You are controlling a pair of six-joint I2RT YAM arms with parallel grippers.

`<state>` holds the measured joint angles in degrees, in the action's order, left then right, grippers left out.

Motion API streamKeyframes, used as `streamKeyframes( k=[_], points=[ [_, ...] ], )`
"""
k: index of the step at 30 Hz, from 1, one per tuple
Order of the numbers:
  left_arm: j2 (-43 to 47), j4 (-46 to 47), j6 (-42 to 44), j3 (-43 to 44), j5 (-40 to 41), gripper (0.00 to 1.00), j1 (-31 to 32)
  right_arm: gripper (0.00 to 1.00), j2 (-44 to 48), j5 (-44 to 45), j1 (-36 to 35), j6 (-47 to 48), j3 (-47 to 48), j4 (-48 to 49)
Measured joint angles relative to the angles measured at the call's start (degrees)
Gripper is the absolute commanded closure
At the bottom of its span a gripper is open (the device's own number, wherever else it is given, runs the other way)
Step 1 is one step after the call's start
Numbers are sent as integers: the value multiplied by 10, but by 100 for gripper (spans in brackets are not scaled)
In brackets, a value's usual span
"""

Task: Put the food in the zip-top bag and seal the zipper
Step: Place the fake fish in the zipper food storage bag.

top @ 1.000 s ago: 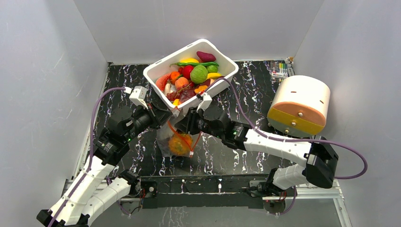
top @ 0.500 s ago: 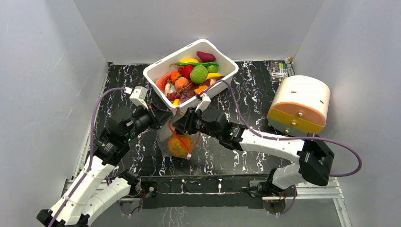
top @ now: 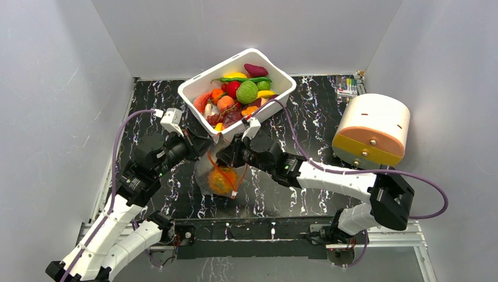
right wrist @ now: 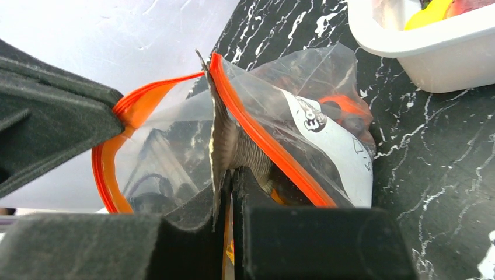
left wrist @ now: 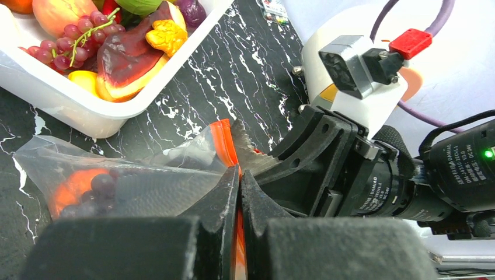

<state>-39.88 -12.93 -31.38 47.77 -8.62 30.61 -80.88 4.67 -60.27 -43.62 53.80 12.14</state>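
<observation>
Right arm (top: 329, 173) leftward; zip-top bag (top: 205, 176) vertical, mouth-up.

The white tub (top: 273, 66) blocks me just beyond the zip-top bag (top: 222, 179) (very close); the near table (top: 282, 200) lies open.

— Where does the top view sit?
— High, behind the arm bases (top: 176, 230), looking down on the whole worktop (top: 317, 106).
— And the wrist views?
— Very close, each sighting forward from its wrist: the left pincer (left wrist: 240, 175) points at the right arm (left wrist: 373, 175), the right pincer (right wrist: 232, 175) back at the left arm (right wrist: 52, 122). All three share the zip-top bag (top: 222, 176) and the white tub (top: 188, 97).
</observation>
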Motion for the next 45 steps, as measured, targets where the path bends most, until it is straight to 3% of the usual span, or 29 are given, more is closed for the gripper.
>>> streamKeyframes(
  k=[11,22,28,41,45],
  points=[
    [2,2,7,-1,7,100,0,100,33,-20,0,52,43,-116],
    [-13,9,-2,-1,-9,100,0,100,-76,-52,-1,56,104,-137],
    [-12,14,-13,-6,-9,100,0,100,-84,-33,-5,60,109,-137],
    [-9,30,-23,-17,-9,100,0,49,-48,0,-9,96,108,-190],
    [-4,30,-21,-17,-7,100,0,41,12,4,-9,119,108,-225]
  ],
)
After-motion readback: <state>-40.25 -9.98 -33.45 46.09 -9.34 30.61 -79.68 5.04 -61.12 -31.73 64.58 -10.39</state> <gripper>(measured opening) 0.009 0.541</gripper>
